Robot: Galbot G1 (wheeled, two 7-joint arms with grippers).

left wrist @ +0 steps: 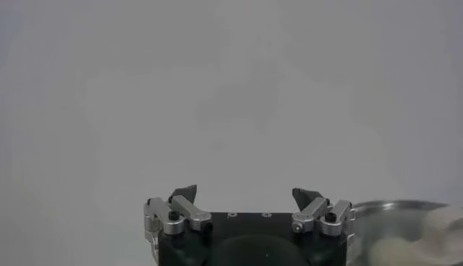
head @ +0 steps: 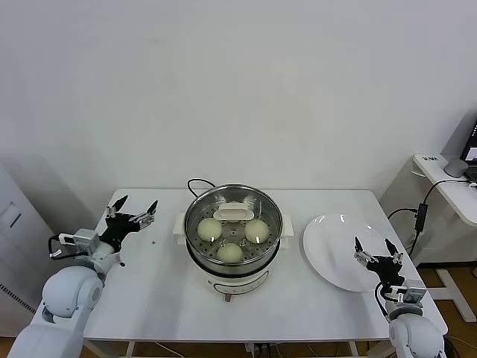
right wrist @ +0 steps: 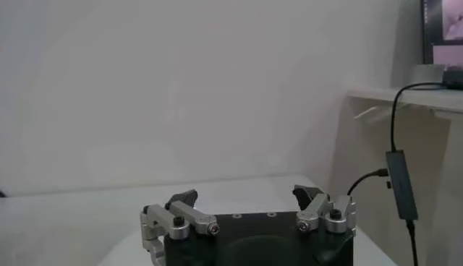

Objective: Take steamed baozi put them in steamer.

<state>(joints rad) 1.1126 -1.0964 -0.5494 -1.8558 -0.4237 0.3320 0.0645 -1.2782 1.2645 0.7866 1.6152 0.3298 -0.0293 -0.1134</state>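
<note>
The steamer [head: 277,240], a shiny steel pot on a white base, stands mid-table with a glass lid [head: 234,212] on it. Through the lid three pale baozi [head: 209,228] [head: 256,230] [head: 230,252] show on the perforated tray. My left gripper [head: 136,206] hovers open and empty over the table to the steamer's left. My right gripper [head: 373,248] stands open and empty at the near right, by the white plate [head: 337,253]. In the left wrist view my open left gripper [left wrist: 246,194] faces the wall, with the steamer's rim [left wrist: 394,207] at the edge. The right wrist view shows my open right gripper [right wrist: 247,195], with the table, side desk and cables beyond.
The white plate is bare. A black power cord [head: 195,184] runs behind the steamer. A side desk [head: 450,183] with cables stands at the right, beyond the table's edge. A white cabinet [head: 15,246] stands at the left.
</note>
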